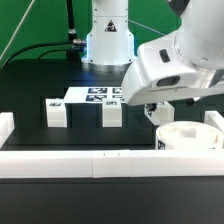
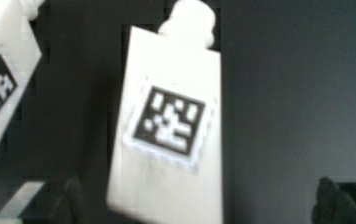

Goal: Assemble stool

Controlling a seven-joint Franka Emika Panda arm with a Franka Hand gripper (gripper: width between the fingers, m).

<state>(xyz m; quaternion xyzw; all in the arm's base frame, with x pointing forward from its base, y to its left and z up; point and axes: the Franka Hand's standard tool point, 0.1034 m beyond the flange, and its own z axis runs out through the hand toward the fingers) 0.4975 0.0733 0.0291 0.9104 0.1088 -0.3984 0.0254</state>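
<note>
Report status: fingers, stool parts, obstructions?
Fingers open, empty. One leg centred ahead of them, ungripped; seat lying apart. Nothing blocking seen.

Legs (image 1: 57,113) & seat (image 1: 188,135): white plastic, smooth, matt. Table (image 1: 30,90): black, matt finish. Arm shell (image 1: 175,60): glossy white plastic.

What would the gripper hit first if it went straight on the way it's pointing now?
Probably the tagged white stool leg: the wrist view shows it centred ahead of the open gripper, roughly midway between its jaws. How far off it is, I can't tell.
</note>
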